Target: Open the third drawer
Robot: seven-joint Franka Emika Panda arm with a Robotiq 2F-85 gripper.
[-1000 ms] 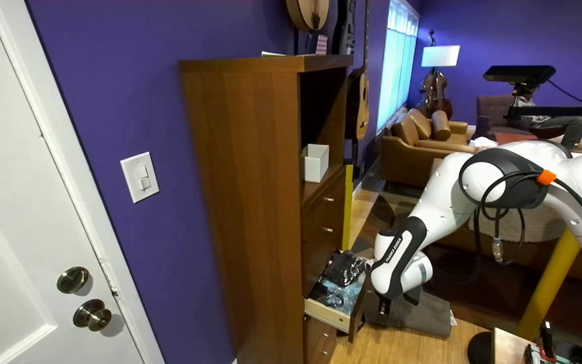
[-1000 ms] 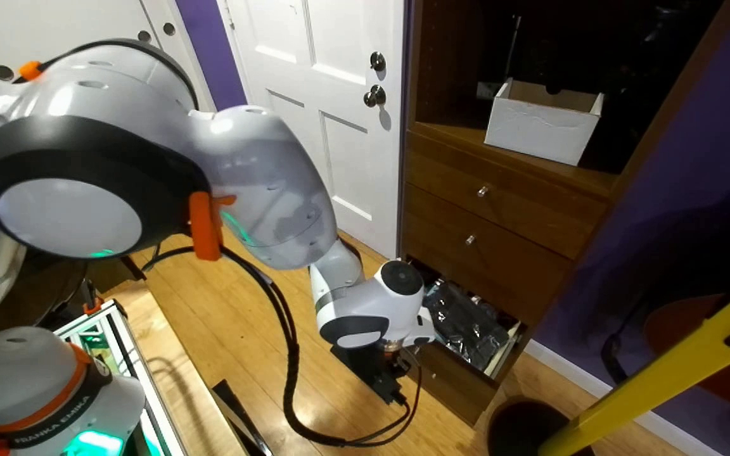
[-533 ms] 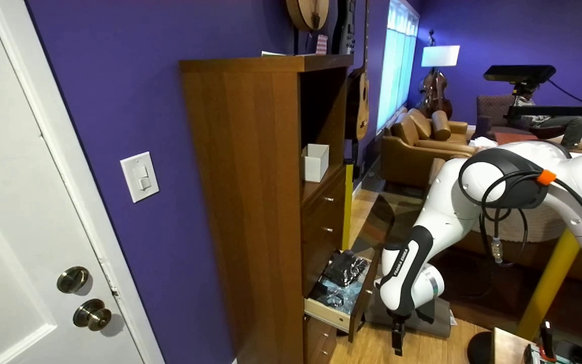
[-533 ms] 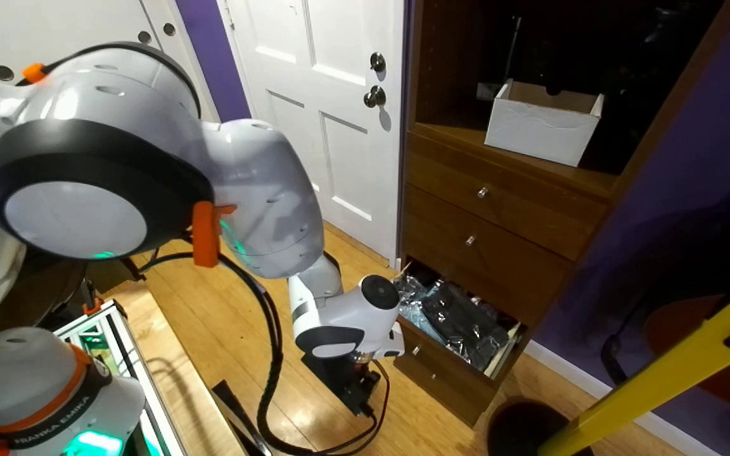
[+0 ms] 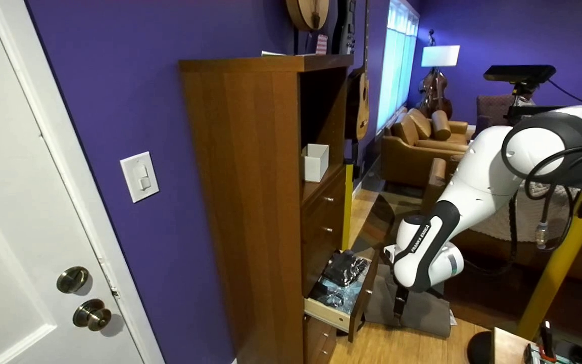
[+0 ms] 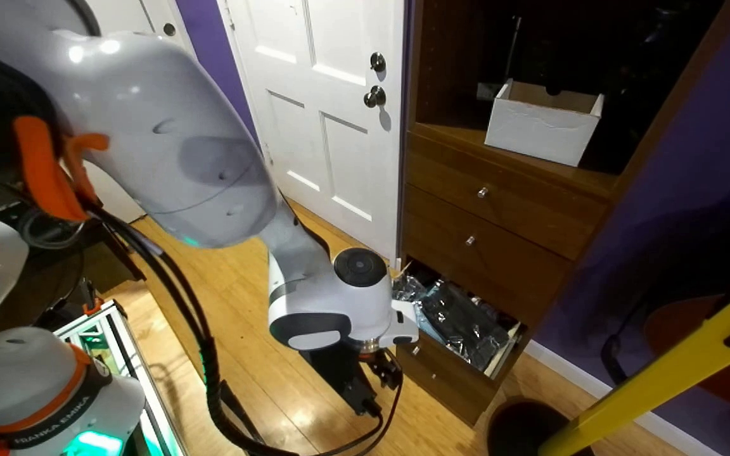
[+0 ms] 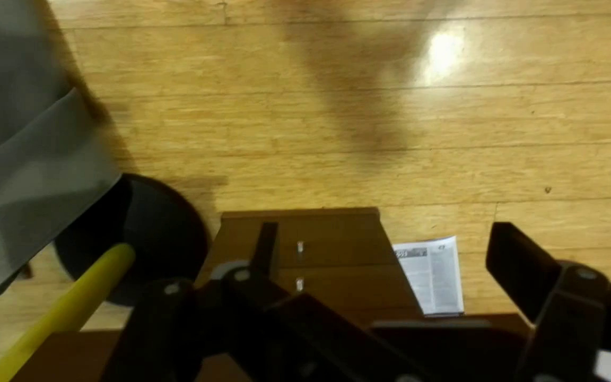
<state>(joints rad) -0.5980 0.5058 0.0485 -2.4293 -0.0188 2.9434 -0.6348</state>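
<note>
The third drawer (image 5: 327, 314) is brown-fronted and pale-sided, the tool (image 7: 386, 246) black, the pole (image 6: 663, 373) yellow, the wall (image 5: 129, 91) purple.

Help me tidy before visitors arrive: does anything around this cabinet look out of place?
Yes: in the wrist view, a printed sheet lies on the floor beside the cabinet, odd since paper rarely belongs there. The third drawer stands open, as the task intends.

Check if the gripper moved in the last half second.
Yes, up in the picture. In an exterior view, the jaws of the gripper reached below the bottom corner of the unmoved third drawer; now they end above that corner's level.
</note>
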